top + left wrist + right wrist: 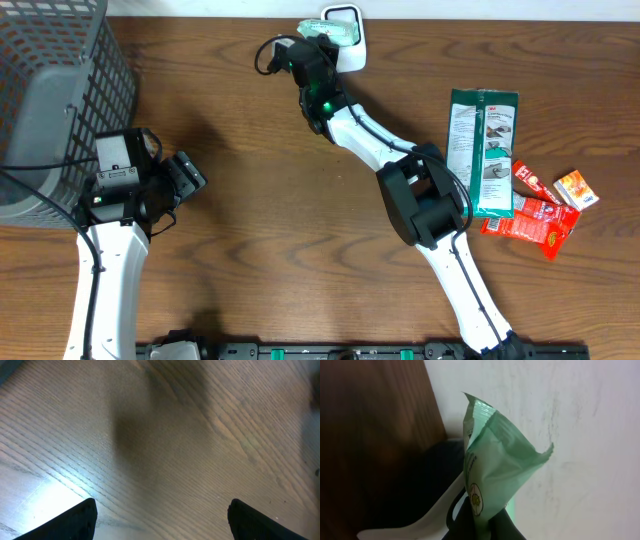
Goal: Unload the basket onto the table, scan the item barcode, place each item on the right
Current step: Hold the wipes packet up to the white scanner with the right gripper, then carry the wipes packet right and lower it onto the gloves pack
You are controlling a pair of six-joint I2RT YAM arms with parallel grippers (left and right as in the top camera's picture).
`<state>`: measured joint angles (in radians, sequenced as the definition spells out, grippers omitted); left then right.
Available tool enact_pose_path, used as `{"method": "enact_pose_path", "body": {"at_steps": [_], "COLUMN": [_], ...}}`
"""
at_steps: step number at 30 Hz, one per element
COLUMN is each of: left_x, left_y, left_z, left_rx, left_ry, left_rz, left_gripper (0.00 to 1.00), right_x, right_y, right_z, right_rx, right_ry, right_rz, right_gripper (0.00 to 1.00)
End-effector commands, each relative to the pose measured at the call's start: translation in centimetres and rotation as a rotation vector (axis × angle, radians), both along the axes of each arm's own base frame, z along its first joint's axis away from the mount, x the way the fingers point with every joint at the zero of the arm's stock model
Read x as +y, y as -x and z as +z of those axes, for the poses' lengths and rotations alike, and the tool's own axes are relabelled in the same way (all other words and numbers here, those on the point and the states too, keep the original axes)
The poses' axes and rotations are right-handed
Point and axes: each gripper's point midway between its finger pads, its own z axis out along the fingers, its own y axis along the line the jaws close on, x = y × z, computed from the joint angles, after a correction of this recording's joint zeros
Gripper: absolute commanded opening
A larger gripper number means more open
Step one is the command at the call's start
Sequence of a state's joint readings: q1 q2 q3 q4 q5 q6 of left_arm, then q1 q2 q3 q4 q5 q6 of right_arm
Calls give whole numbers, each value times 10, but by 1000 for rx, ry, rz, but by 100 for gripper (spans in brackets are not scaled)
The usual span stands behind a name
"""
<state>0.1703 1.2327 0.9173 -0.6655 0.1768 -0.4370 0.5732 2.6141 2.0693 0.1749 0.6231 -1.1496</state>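
At 12 o'clock on the bench (250, 200), your right claw (318, 42) pinches a green packet (495, 460) at the white scanner (353, 55). Your left claw (162, 520) stands wide at 9 o'clock.

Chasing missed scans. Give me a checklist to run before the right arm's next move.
1. Right gripper shut on the pale green plastic packet: ok.
2. Packet held at the white scanner on the far table edge: ok.
3. Barcode facing the scanner: cannot tell, no barcode shows in any view.
4. Packet flat for reading: not ok, its top is creased and folded.
5. Left gripper open, empty, over the bare brown wooden table, away from the right arm: ok.
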Motion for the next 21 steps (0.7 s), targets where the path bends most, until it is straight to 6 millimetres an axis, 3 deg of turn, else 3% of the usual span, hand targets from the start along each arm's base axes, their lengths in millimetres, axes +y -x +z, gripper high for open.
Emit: {"method": "enact_pose_path", "body": {"at_steps": [1,9,17,21], "left_x": [3,3,3,3], "left_y": [-2,-2,-2,-2], "left_z": [2,2,2,2], "left_rx": [-5,-5,-5,-5], "left_ry": [-16,-16,-16,-16], "left_rz": [-2,-2,-2,-2], "left_gripper": [84,85,84,84], "right_x": [-6,-12,-36,-43], "right_y": [-5,-8,-10,4], "right_z": [-7,13,99,135], "right_rx": [7,-30,-139,-71], "right_ry": [-106,-163,-460,-586], "right_rz": [-28,-53,-141,-134], "right_gripper": [1,1,1,1]}}
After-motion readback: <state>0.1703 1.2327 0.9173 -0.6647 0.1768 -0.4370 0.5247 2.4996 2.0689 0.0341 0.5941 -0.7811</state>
